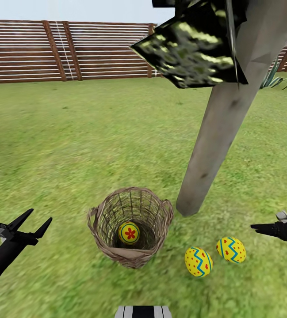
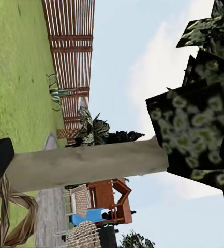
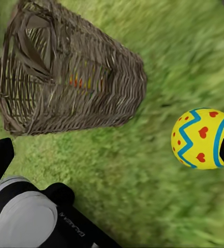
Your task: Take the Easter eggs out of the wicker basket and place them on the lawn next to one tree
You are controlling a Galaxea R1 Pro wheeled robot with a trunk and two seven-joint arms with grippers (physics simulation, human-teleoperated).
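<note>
Flower egg half-hidden inside wicker basket.

A brown slatted wooden fence runs across the far edge of the grass from nine o'clock to past twelve in the head view, its horizontal boards held by darker upright posts, and pale sky shows above it. At about two o'clock a spiky green plant stands at the foot of the fence. The left wrist view takes in more — the same kind of fence, a spiky plant beside it, a strip of grey paving, a reddish-brown wooden play structure with a blue slide, and a wide blue sky with white cloud.
</note>
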